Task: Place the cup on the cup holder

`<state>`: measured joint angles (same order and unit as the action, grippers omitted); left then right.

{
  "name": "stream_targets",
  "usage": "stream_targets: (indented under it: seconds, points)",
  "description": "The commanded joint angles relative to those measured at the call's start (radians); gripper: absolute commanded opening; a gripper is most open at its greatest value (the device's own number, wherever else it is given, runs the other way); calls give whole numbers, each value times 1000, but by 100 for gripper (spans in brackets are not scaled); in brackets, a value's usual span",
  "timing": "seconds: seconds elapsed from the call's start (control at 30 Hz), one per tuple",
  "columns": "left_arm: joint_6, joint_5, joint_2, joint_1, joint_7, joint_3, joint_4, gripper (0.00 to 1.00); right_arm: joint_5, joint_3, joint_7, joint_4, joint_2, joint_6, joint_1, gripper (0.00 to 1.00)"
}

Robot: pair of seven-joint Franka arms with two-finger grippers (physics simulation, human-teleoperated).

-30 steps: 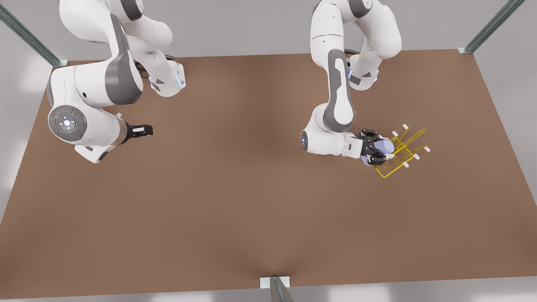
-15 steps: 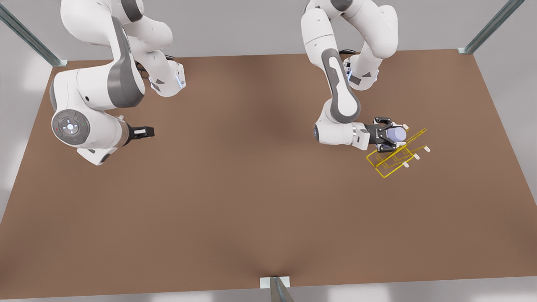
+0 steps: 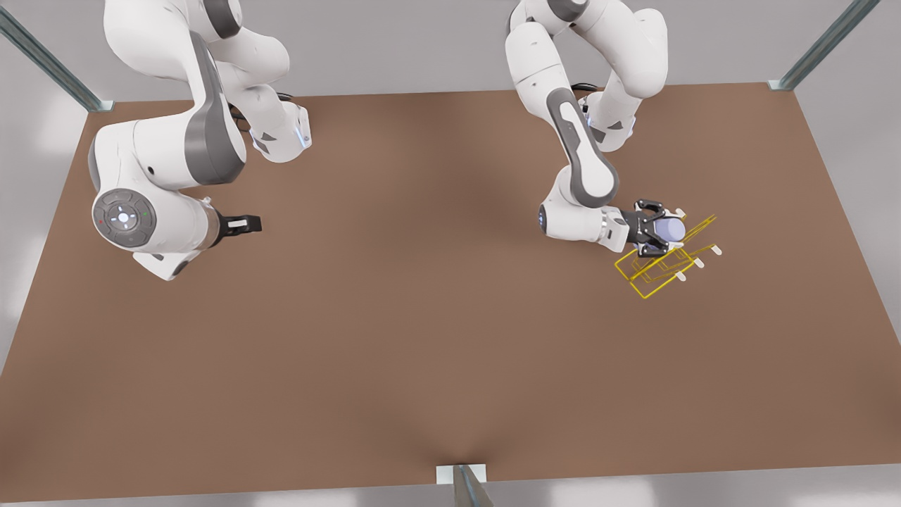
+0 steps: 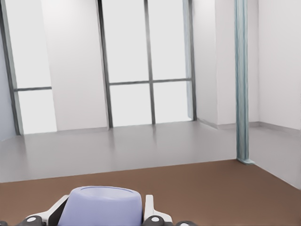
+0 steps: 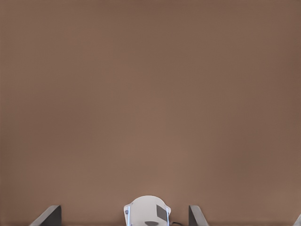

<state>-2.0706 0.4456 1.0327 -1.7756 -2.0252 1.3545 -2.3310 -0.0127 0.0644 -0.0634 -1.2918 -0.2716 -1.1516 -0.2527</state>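
Note:
The lavender-blue cup [image 3: 669,228] is upside down in my left gripper [image 3: 660,229], which is shut on it at the front view's right. It hovers over the back part of the yellow wire cup holder [image 3: 658,273], among the white-capped prongs [image 3: 697,263]; whether it touches a prong I cannot tell. The left wrist view has the cup [image 4: 106,207] between the fingers [image 4: 150,211], its flat end facing up. My right gripper [image 3: 243,224] waits open above the table at the front view's left, fingertips [image 5: 49,215] spread wide over bare brown surface.
The brown table [image 3: 394,338] spreads wide around both arms. Metal frame posts stand at the far corners [image 3: 823,42] and at the near edge [image 3: 464,486]. An arm base [image 5: 146,211] shows in the right wrist view.
My left gripper carried the cup back and toward the front view's right, from the holder's near corner to above its rear prongs. The right arm shifted only slightly.

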Motion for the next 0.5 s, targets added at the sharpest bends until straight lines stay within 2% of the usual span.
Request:
stream_targets:
  seconds: [0.0,0.17,0.2,0.23,0.47]
  points:
    - [-43,-2,0,1,-17,0,-2,74,0,0,-4,0,0,0,0,100]
    - [-66,-2,1,4,-18,2,-11,75,2,0,-6,2,-3,0,-6,100]
    - [-74,-2,1,5,-56,2,-11,83,2,0,-9,2,-5,-2,-6,100]
    - [-79,-2,1,5,-81,2,-11,100,2,0,-9,2,-3,-5,-6,100]
    - [-82,1,1,-13,-86,3,-47,100,2,0,-6,2,-5,-5,-6,100]
